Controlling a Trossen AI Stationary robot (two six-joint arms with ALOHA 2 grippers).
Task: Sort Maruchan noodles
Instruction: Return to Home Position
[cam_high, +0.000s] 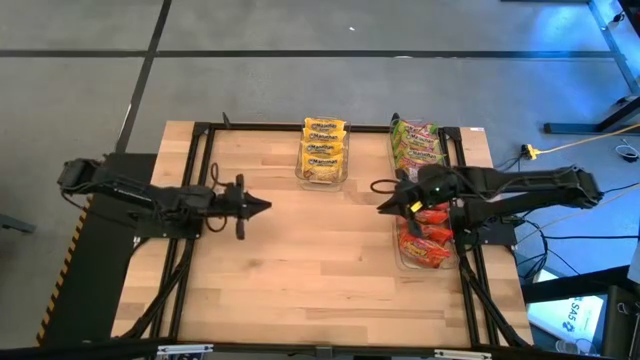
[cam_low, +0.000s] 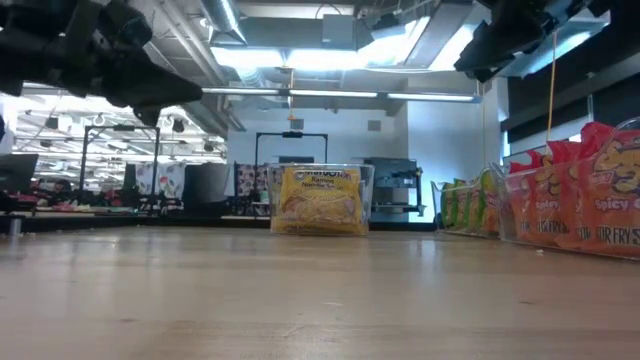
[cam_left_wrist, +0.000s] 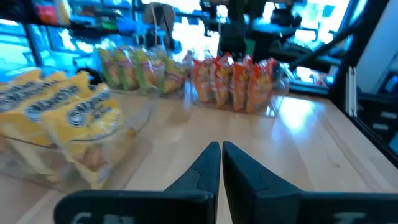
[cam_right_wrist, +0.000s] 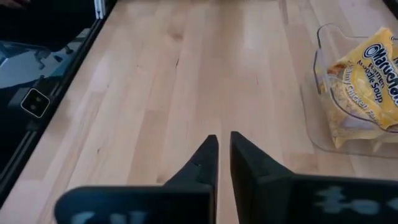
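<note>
Noodle packs (cam_high: 424, 243) look sorted; left end effector (cam_high: 262, 207) and right end effector (cam_high: 384, 208) pressed together, empty; homing step, next pull both back.

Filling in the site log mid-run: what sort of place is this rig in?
Likely a robotics lab or workshop: exposed ceiling ducts, long strip lights, and a yellow cable trailing over the grey floor beside the wooden table.
</note>
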